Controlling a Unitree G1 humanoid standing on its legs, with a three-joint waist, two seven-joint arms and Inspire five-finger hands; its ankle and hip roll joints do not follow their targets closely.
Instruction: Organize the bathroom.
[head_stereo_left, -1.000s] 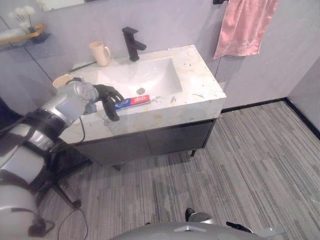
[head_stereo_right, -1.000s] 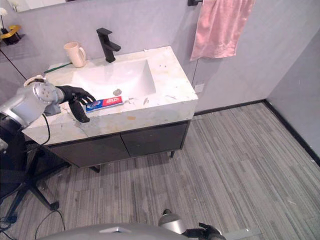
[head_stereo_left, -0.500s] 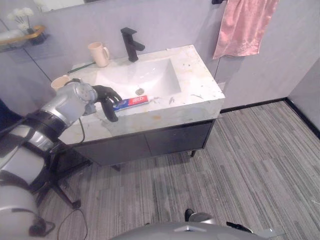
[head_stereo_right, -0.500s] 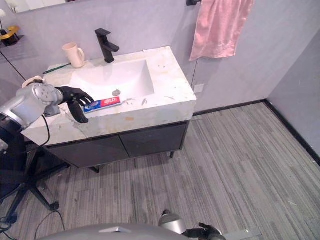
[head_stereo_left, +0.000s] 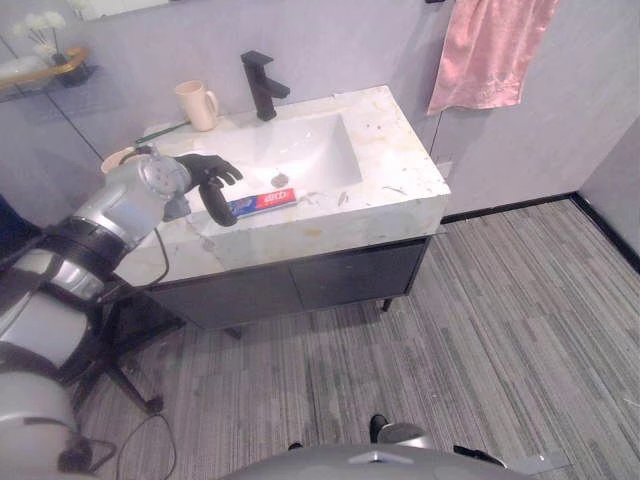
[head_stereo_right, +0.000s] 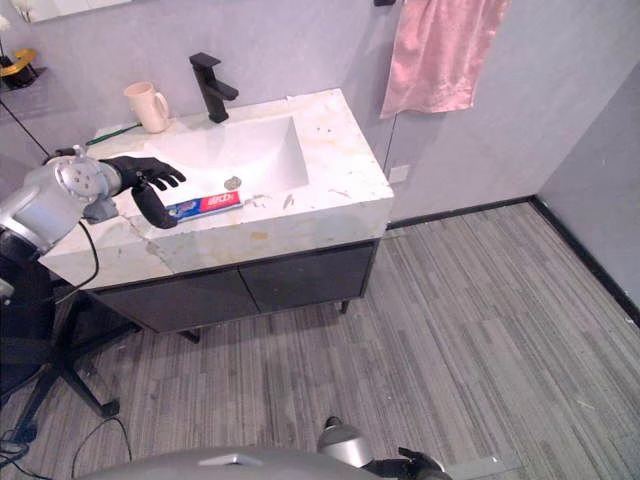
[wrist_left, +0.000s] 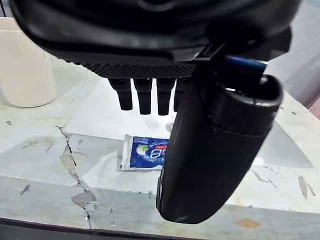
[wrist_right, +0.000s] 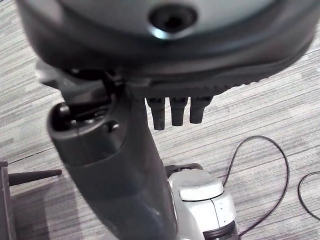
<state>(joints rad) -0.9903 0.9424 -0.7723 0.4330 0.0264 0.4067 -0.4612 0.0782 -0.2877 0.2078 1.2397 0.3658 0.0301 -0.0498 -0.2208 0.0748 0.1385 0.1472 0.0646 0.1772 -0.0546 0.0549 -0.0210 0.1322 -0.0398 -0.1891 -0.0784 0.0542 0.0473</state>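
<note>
A toothpaste tube (head_stereo_left: 263, 201) lies flat on the marble counter (head_stereo_left: 400, 180), on the near strip just in front of the white sink basin (head_stereo_left: 280, 152). It is red along about half of its length and blue with a white end along the rest, that end pointing left. A cream mug (head_stereo_left: 197, 105) stands upright at the far left corner of the counter, handle to the right. A green toothbrush (head_stereo_left: 168, 129) lies flat just left of the mug.
</note>
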